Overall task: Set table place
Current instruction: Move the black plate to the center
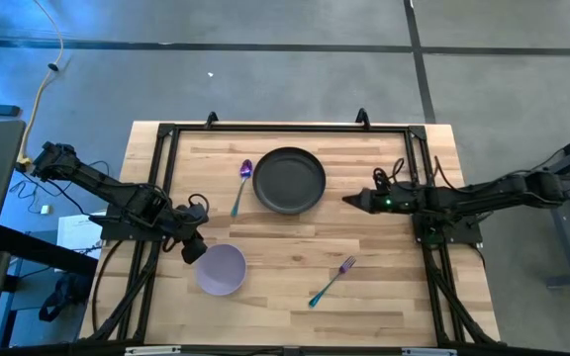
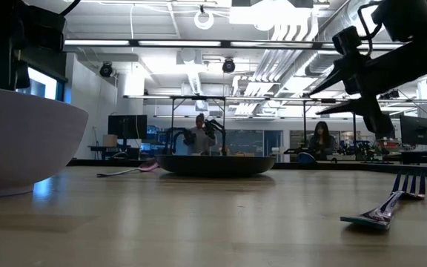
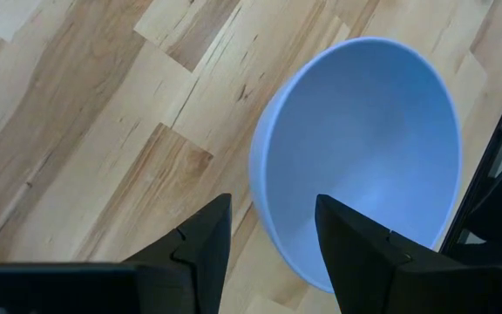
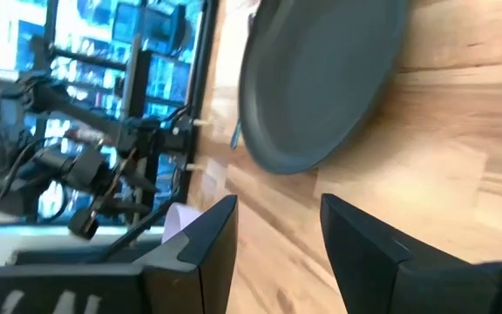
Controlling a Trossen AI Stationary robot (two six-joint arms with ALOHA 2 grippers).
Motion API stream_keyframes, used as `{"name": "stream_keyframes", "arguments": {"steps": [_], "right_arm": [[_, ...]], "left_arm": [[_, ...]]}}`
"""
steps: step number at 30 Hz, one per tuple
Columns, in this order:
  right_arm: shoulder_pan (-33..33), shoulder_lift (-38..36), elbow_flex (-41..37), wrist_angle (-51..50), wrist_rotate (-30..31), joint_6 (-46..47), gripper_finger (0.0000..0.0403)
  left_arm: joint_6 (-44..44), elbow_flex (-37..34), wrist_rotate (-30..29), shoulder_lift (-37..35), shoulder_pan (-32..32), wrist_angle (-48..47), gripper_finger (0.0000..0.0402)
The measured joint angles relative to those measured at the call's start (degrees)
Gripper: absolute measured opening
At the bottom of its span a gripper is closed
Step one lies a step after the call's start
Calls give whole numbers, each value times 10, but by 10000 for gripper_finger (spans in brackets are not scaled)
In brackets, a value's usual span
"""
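Left gripper (image 1: 195, 251) hangs at the lavender bowl's (image 1: 221, 269) rim, its fingers (image 3: 200, 244) parted with a clear gap between them and nothing held; in the left wrist view the fingertips straddle the bowl's near edge, though whether they touch it cannot be told. That bowl sits upright on the surface (image 1: 295, 237), at its left front part. Right gripper (image 1: 348, 200) hovers just beside the dark grey plate (image 1: 289, 180), on its right, pointing toward it, fingers (image 4: 212, 235) likewise apart and empty. The plate lies flat near the surface's far edge, about midway across. Just left of the plate lies the spoon (image 1: 241, 186), its purple head toward the far edge and its blue handle running toward the bowl, the long axis slightly tilted. The fork (image 1: 332, 281) lies well apart at the right front, diagonal, tines up toward the right arm, teal handle toward the front edge.
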Motion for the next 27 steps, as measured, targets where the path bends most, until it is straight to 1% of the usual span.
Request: {"name": "stream_keyframes", "arguments": {"steps": [7,13,19,27], "right_arm": [[0,27,1,-12,26,32,155],[-24,76,56,-66,33,6,155],[-74,134,115,-139,8,-27,155],[-119,208,172,-138,-45,-81,155]], "left_arm": [[-1,0,0,0,0,1,156],[0,0,-7,0,0,2,156],[-1,0,-10,0,0,3,156],[-5,0,-11,0,0,2,156]]}}
